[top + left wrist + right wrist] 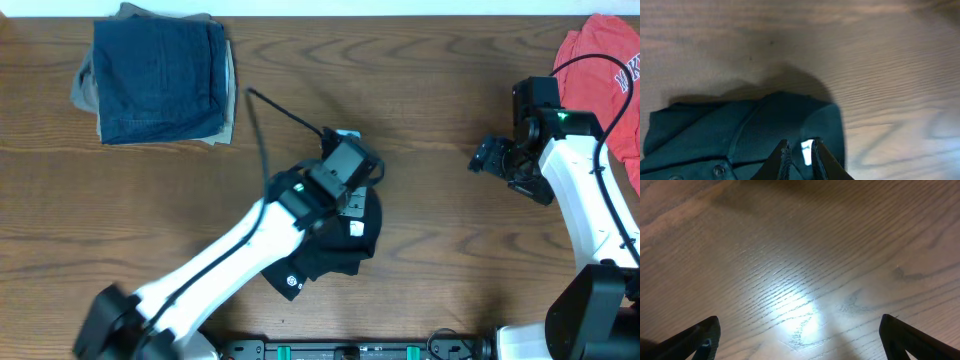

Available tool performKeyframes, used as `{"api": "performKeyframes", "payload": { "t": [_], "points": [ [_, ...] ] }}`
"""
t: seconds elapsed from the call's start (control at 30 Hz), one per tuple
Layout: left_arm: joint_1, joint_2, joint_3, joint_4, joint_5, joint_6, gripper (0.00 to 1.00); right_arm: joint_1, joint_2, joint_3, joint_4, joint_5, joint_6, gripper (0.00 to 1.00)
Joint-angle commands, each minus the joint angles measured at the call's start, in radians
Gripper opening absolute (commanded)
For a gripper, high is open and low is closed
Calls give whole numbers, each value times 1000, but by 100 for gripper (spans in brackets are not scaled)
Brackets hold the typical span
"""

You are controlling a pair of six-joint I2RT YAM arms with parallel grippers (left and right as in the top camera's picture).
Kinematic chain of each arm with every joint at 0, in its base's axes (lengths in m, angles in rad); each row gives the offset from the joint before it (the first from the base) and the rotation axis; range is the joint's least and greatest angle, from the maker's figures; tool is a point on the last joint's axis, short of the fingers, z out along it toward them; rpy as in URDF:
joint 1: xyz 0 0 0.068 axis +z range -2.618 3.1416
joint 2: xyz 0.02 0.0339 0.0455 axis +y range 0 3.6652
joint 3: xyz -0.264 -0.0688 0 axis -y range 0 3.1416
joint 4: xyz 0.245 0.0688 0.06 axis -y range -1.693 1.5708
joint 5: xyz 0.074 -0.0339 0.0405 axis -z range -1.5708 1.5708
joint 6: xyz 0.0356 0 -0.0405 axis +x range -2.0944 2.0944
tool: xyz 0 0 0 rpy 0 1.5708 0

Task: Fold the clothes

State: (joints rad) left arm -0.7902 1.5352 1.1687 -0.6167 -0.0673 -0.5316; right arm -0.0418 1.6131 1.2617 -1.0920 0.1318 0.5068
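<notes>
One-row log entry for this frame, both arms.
black garment: bunched, partly folded | left tool: narrow gap, at garment, grip unclear | right tool: open, empty, over bare table

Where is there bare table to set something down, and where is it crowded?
Bare wood: the wide stretch between the denim and tan pile and the red shirt; also between the black garment and the right gripper. Crowded: front centre, where the left arm covers the garment.

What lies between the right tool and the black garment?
Nothing visible. Only bare table separates the open right tool from the black garment; the left arm hangs over the garment itself, not in that gap.
</notes>
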Motion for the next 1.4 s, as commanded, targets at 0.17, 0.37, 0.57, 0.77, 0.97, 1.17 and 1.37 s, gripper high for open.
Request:
{"api": "performKeyframes", "payload": {
  "t": [0.17,0.37,0.57,0.77,0.97,1.17,1.37],
  "points": [
    [4,275,-9,51,15,-27,17,-3,-1,4,0,18,-7,99],
    [6,362,-9,148,14,-26,17,-3,-1,4,0,18,-7,99],
    [6,296,3,121,41,-8,17,-3,-1,4,0,18,-7,99],
    [6,100,6,35,69,-7,29,-3,-1,4,0,18,-7,99],
    [14,-100,6,-99,66,28,65,-3,-1,4,0,18,-7,99],
    [39,-149,6,-262,63,26,68,-3,-1,4,0,18,-7,99],
    [50,-87,-26,-349,69,13,53,-3,-1,4,0,18,-7,99]
  ]
}}
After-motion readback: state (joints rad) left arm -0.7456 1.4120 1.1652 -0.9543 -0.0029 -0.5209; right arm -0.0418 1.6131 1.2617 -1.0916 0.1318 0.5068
